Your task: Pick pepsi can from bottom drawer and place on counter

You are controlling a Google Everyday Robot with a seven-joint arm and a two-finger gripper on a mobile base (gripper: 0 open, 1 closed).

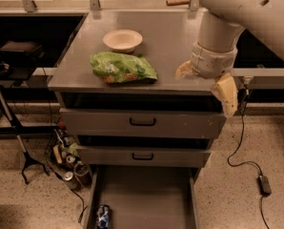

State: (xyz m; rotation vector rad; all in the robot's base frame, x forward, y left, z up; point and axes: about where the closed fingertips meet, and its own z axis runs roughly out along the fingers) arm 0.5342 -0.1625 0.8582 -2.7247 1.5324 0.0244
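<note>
The pepsi can [103, 217], blue with a silver top, lies in the front left corner of the open bottom drawer [147, 194]. The counter [166, 32] is the grey top of the cabinet. My gripper [205, 90] hangs from the big white arm over the counter's right front edge, far above the can. Its two cream fingers [226, 93] stand apart, open and empty.
A cream bowl [123, 39] and a green chip bag [123, 68] sit on the counter's left half. The two upper drawers with black handles [142, 122] are slightly open. Cans and cables [70, 166] lie on the floor at the left. A power cable [263, 185] lies at the right.
</note>
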